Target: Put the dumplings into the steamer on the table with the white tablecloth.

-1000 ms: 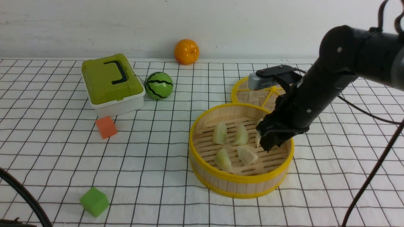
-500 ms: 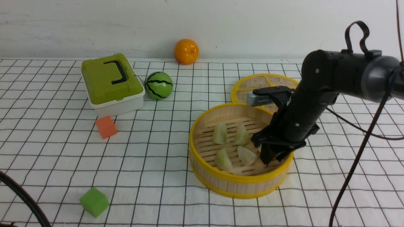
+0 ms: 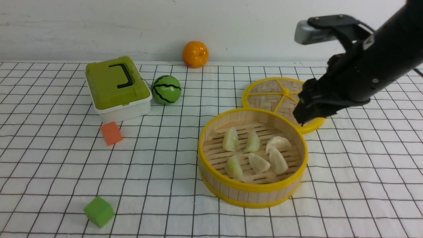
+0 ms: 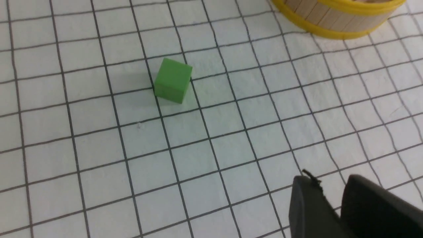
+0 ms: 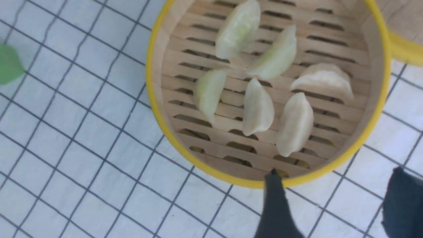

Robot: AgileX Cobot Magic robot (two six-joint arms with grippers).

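A plain white wall (image 3: pixel 99 26) closes the scene behind, evenly lit, faintly smudged in places.

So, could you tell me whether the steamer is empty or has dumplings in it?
Not empty: the steamer holds six dumplings lying on its slatted floor, all inside the yellow rim, as the right wrist view shows from above.

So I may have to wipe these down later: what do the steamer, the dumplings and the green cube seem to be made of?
Steamer: looks like bamboo or pale wood, matt slats and staves with visible grain; its bright yellow rims look like smooth plastic.
Dumplings: probably soft plastic or rubber, glossy and slightly translucent, with moulded pleats.
Green cube: likely foam, matt and uniformly coloured, with softly rounded edges.
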